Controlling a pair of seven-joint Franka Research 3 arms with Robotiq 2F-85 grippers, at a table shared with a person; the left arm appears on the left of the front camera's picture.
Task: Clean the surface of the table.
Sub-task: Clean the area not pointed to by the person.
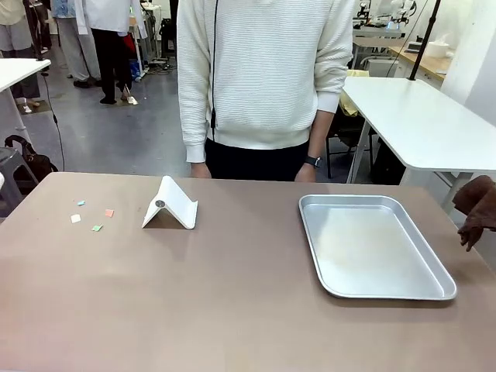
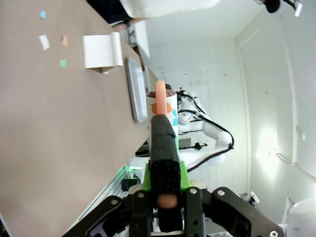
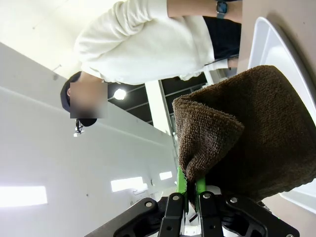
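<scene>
The brown table (image 1: 232,302) carries several small coloured paper scraps (image 1: 97,228) at its far left, which also lie on the table (image 2: 49,123) as paper scraps (image 2: 62,63) in the left wrist view. My left gripper (image 2: 165,183) is shut on a peach-coloured stick wrapped in black foam (image 2: 163,148), held up at the table's left side. A white printed cup-like thing (image 2: 170,106) sits by the stick's tip. My right gripper (image 3: 195,190) is shut on a dark brown cloth (image 3: 247,133). That cloth (image 1: 477,203) hangs at the table's right edge beside the tray.
A folded white stand (image 1: 170,205) sits left of centre, just right of the scraps. A shiny metal tray (image 1: 387,295) lies on the right half. A person in a white sweater (image 1: 263,77) stands at the far edge, hands down. White tables stand behind on both sides.
</scene>
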